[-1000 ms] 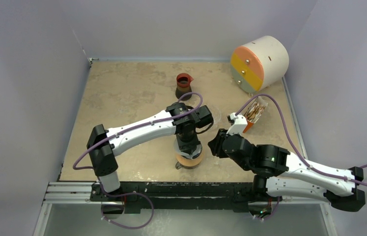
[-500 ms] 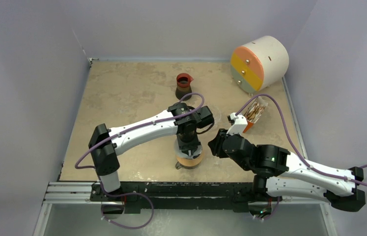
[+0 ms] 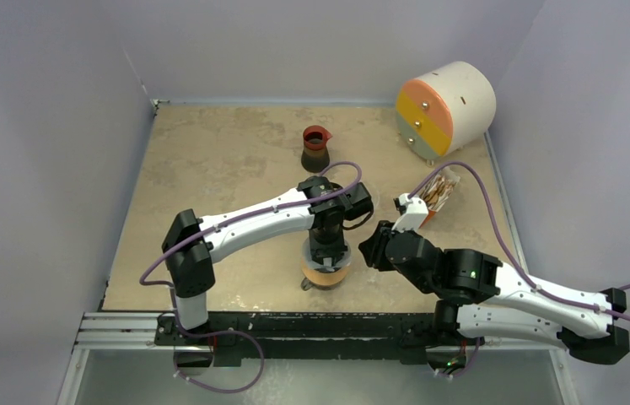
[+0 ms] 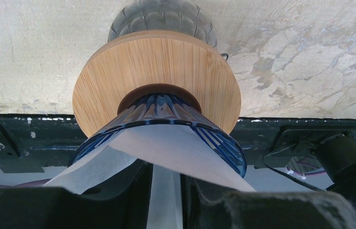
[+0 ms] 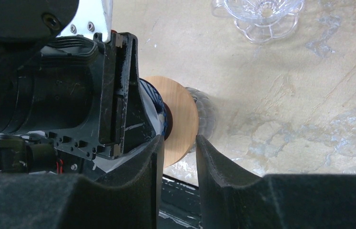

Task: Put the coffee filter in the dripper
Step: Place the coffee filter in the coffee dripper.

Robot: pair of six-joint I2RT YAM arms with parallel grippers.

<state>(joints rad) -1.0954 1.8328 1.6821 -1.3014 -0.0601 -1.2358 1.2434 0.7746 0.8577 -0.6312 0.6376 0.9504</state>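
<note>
1. Left hand [image 4: 166, 176] eased apart vs a sec ago, letting go of filter [image 4: 176, 148].
2. It sat in blue dripper [image 4: 164, 106], near worktop [image 3: 210, 169] edge; task nrly done.
3. Right hand [image 5: 178, 143] by it, grip unclear.

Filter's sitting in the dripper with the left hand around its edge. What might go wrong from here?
The filter lies between the fingers of the left hand; lifting may drag it from the dripper.
It sticks out past the rim and may sit crooked.
The dripper stands on a wooden ring over a glass cup; a bump from the right hand at the ring could topple it.
</note>
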